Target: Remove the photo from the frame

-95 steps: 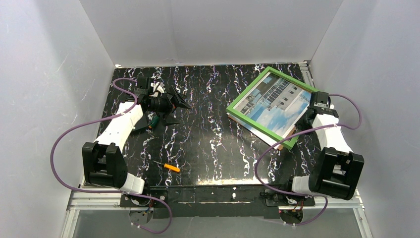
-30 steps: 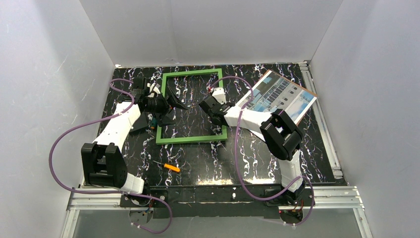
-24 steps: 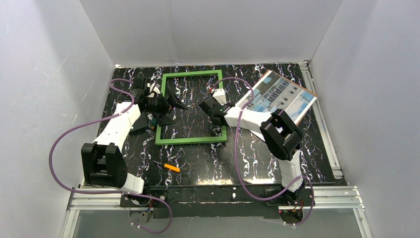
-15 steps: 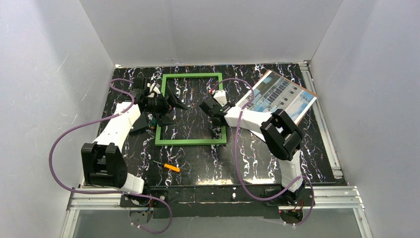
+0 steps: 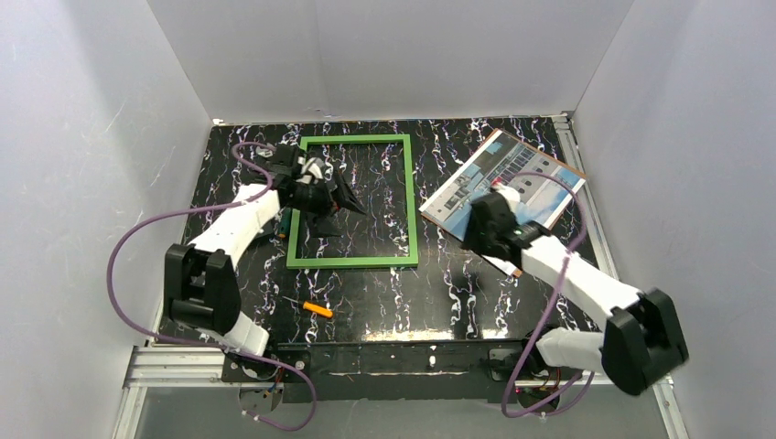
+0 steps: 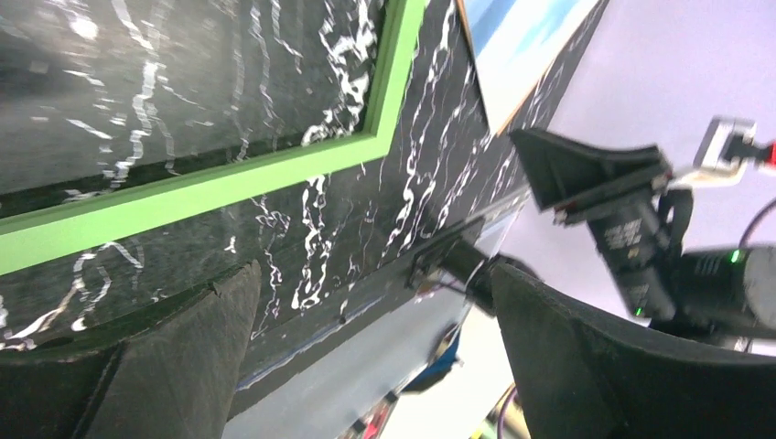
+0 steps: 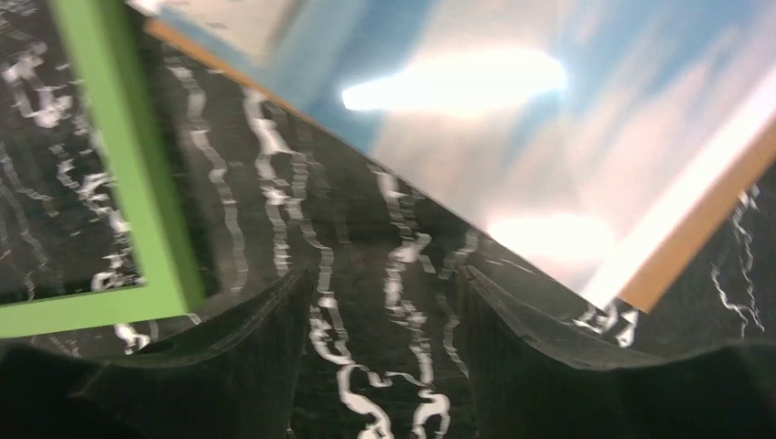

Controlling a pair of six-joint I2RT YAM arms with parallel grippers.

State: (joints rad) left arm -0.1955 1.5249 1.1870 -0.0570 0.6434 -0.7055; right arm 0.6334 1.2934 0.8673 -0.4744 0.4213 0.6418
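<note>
Green frame (image 5: 411, 201) lies empty at centre of the bench (image 5: 458, 302), the photo (image 5: 531, 178) apart at upper right on its brown board (image 7: 700, 224). Left claw (image 6: 371, 274) — spread wide — overhangs the frame's left rail; right claw (image 7: 380, 274), parted and empty, covers the photo's lower-left edge.

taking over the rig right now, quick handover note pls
Left gripper: open, empty, above the left part of the frame.
Right gripper: open, empty, over the table by the near edge of the photo.
Frame: flat mid-table, empty, table showing through.
Photo: face up at the right rear on a brown backing board, beside the frame.
Done: photo is out of the frame.
Left: probably only pulling both arms back.
</note>
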